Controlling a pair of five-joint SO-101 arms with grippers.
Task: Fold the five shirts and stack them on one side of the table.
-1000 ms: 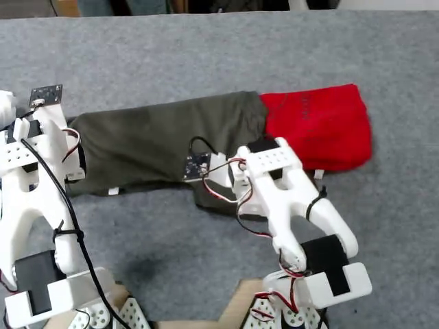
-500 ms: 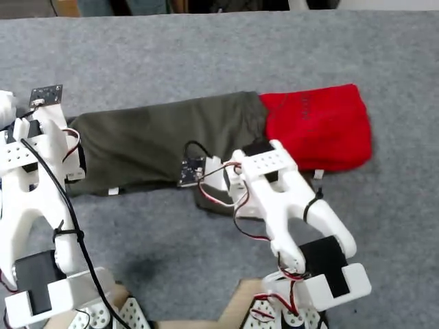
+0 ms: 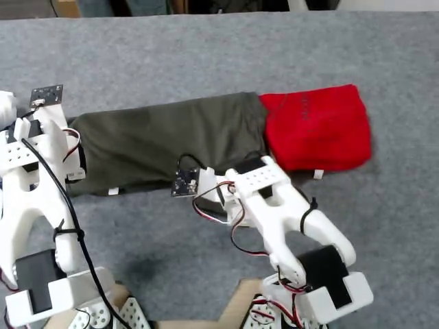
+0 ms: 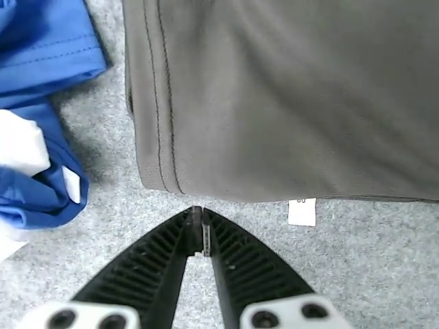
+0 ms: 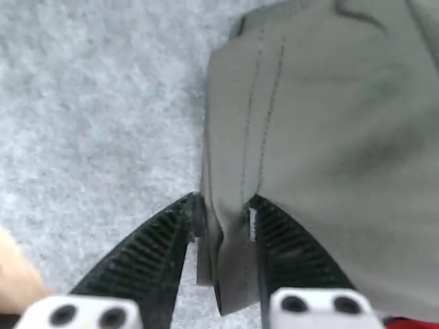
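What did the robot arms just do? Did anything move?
The right arm slid a little toward the left arm and back toward its own base, along the near edge of the olive shirt. The right gripper is pinching a flap of that shirt. The left gripper stayed shut over the table just off the shirt's hem, and the red shirt did not move.

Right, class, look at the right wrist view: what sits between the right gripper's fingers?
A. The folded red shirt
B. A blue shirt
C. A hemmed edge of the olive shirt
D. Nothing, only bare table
C: in the right wrist view the right gripper has its two fingers on either side of a stitched edge of the olive shirt, with the cloth bunched between them.
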